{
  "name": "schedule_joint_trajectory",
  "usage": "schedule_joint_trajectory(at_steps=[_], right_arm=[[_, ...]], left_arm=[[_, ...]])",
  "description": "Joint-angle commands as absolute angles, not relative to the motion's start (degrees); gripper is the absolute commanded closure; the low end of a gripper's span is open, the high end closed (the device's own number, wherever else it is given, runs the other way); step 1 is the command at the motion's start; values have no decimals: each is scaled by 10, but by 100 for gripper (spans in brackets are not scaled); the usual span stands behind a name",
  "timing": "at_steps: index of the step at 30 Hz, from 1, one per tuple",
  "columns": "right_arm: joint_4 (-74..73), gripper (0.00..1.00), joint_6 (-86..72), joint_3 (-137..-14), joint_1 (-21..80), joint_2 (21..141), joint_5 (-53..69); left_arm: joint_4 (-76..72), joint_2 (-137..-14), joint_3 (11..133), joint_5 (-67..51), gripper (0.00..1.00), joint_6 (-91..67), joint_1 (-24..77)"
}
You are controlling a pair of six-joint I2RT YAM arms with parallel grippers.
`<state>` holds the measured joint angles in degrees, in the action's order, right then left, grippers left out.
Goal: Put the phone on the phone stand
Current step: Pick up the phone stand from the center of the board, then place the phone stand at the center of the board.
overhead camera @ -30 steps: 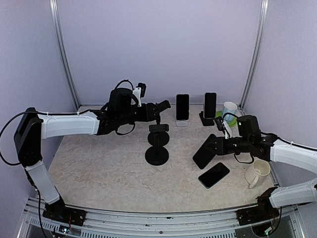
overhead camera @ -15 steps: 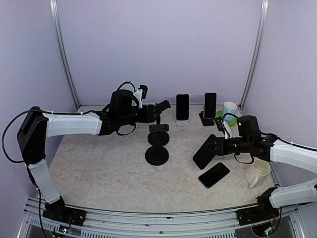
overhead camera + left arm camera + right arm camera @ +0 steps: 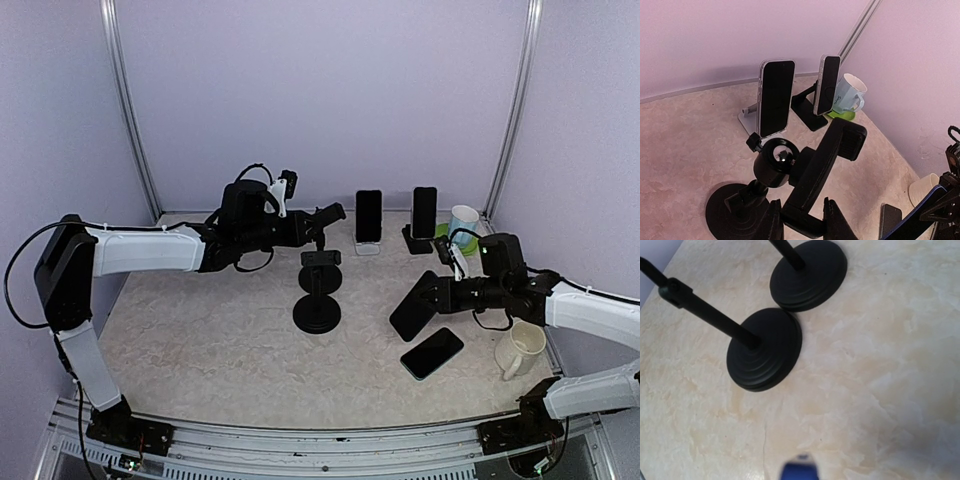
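A black phone stand [image 3: 317,290] with a round base stands mid-table. My left gripper [image 3: 327,222] reaches over its top. In the left wrist view the stand's tilted clamp cradle [image 3: 826,157] runs down between my left gripper's [image 3: 801,211] fingers, which press on both sides of its lower end. To the right, my right gripper [image 3: 446,290] is shut on a dark phone [image 3: 412,306] and holds it tilted above the table. A blurred blue edge of the phone [image 3: 800,471] shows at the bottom of the right wrist view, with the stand's base [image 3: 764,356] ahead of it.
A second phone [image 3: 432,352] lies flat near the held one, beside a cream mug [image 3: 520,350]. At the back, two phones [image 3: 368,217] [image 3: 424,212] stand on small stands next to a light blue mug [image 3: 463,222]. Another round black base [image 3: 809,275] shows in the right wrist view.
My left gripper's jaws have closed in from wide apart onto the stand's cradle, after a small shift of the arm. The right arm and its phone have not moved.
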<state>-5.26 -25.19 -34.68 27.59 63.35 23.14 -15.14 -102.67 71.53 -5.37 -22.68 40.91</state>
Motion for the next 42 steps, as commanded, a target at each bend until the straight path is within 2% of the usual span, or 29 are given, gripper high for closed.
schedule_joint_trajectory(at_steps=[1, 17, 31, 42], right_arm=[[-20, 100, -258, -344, 272, 628, 237], [-14, 100, -259, -344, 272, 632, 246], [-12, 100, -252, -357, 272, 630, 275], [-18, 100, -207, -389, 272, 614, 353]], left_arm=[[-169, -1019, 719, -48, 84, -214, 405], [-97, -911, 702, 84, 89, -148, 402], [-16, -714, 613, 103, 90, -199, 404], [134, -577, 561, 156, 89, -259, 482]])
